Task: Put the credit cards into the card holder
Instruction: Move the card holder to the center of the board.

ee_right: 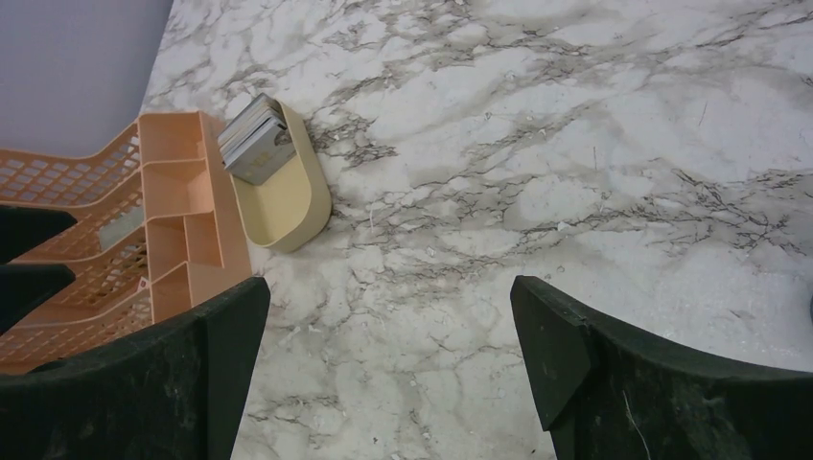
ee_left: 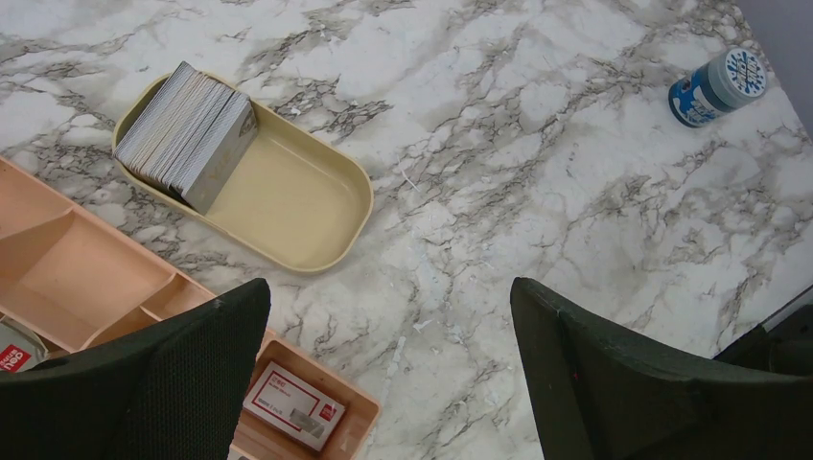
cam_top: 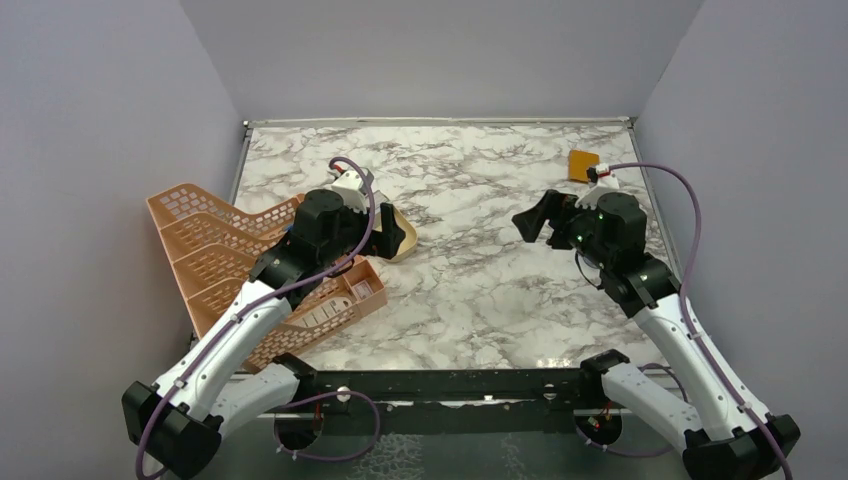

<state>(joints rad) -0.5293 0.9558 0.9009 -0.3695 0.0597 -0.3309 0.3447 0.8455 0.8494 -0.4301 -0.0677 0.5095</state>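
The credit cards (ee_left: 187, 134) are packed together as one grey stack, leaning at one end of a tan oval dish (ee_left: 292, 206). The dish lies on the marble tabletop (cam_top: 470, 280), just beside a peach lattice rack (cam_top: 210, 255). The left jaws are spread wide and hold nothing. In the left wrist view the two dark fingers (ee_left: 144, 383) frame bare marble, and the stack lies ahead of them and to the left of the gap, apart from both fingers. From above, the left arm (cam_top: 240, 320) reaches over the rack with its jaws above the dish. The right jaws are also spread wide and empty, above open marble. They face across the tabletop, so the dish and the cards (ee_right: 254, 139) appear far ahead in the right wrist view. The card holder (cam_top: 583, 165), a small orange square, lies flat near the far right corner of the tabletop, behind the wrist of the right arm (cam_top: 680, 330) and not between its jaws. A small blue and white jar (ee_left: 717, 86) stands upright, well apart from the dish.
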